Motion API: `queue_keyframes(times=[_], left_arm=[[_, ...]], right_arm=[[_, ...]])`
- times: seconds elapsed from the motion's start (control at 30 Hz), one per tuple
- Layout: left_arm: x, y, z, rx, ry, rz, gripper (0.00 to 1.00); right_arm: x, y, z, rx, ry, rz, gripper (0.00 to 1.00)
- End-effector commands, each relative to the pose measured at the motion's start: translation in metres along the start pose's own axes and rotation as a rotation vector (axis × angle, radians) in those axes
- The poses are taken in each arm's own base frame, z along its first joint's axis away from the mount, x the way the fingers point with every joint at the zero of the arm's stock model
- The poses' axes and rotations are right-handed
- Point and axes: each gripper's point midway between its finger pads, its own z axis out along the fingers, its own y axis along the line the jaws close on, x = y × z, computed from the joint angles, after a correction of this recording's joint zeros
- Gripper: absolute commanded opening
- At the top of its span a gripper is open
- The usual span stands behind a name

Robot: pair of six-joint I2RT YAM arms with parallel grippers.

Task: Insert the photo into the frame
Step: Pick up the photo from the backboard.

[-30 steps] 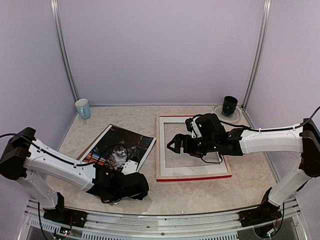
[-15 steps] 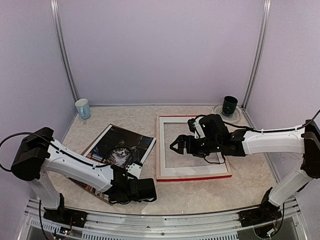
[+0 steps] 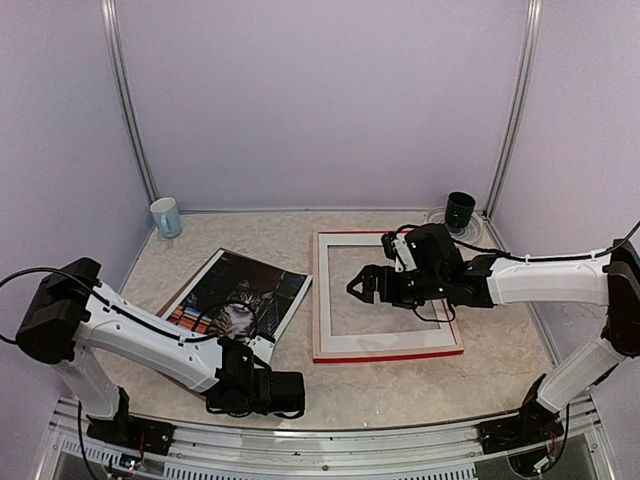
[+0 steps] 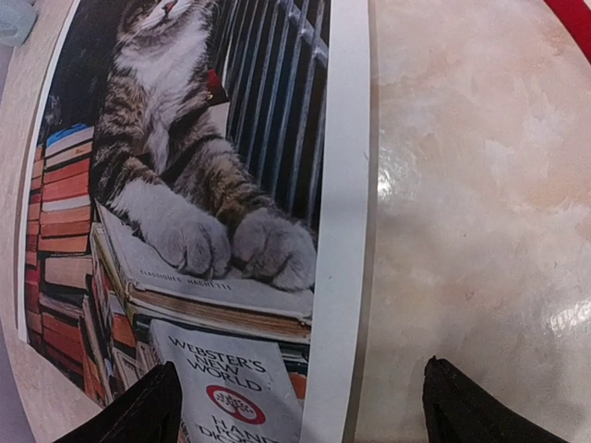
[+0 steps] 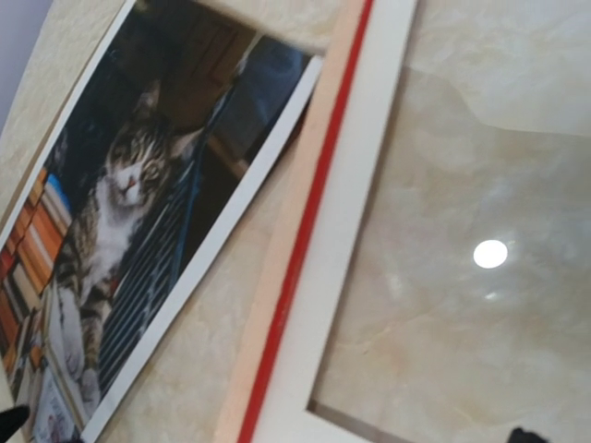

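Top external view: the left end effector (image 4: 297, 406), spread and empty, has been brought down to the near edge of the photo (image 3: 245, 290), which is still ungrasped beside the frame (image 3: 390, 353).

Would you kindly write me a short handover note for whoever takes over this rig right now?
Left gripper: open, empty, low at the near edge of the glossy cat-and-books photo print.
Right gripper: open, empty, above the opening of the red-edged rectangular picture frame.
Photo lies flat on the table left of the frame, outside it.
Done: nothing yet. Left: grasp photo, lay it in the frame.
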Motion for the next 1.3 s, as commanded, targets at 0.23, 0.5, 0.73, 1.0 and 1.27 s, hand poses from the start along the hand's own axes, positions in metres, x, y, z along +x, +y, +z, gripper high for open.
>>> queue_keyframes(times=[0.23,0.5,0.73,1.0,1.27], left_arm=[[0.029,0.005,-0.006,0.039,0.099,0.041,0.84],[0.029,0.000,-0.002,0.024,0.105,0.067,0.78],[0.033,0.003,0.003,-0.025,0.123,0.094,0.69],[0.039,0.013,0.003,-0.070,0.147,0.111,0.60],[0.040,0.012,-0.004,-0.041,0.157,0.104,0.54]], right_arm=[[-0.014,-0.003,-0.016,-0.004,-0.052,-0.004,0.99],[-0.007,-0.009,-0.011,-0.006,-0.036,0.000,0.99],[-0.004,-0.009,-0.007,-0.021,-0.034,0.000,0.99],[-0.004,-0.011,-0.009,-0.018,-0.043,0.005,0.99],[-0.003,-0.011,-0.011,-0.021,-0.046,0.012,0.99]])
